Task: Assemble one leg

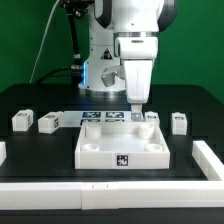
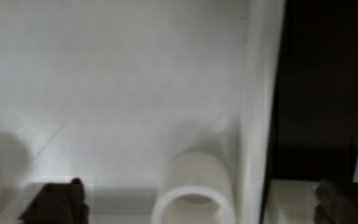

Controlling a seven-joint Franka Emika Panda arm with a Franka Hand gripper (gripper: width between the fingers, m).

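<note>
My gripper point(image 1: 135, 108) hangs low over the far right corner of the large white tray-like piece point(image 1: 100, 152). In the wrist view the two dark fingertips point(image 2: 51, 202) stand wide apart, so the gripper point(image 2: 197, 203) is open. A rounded white part point(image 2: 197, 192) lies between them, touching neither; I cannot tell whether it is a leg or a corner socket. Small white legs with markers stand on the black table: two at the exterior view's left point(image 1: 20, 120) point(image 1: 46, 122), and two at its right point(image 1: 152, 117) point(image 1: 178, 121).
The marker board point(image 1: 92, 118) lies behind the tray-like piece. A white raised border point(image 1: 210, 160) runs along the table's front and right sides. The robot's base point(image 1: 100, 60) stands at the back.
</note>
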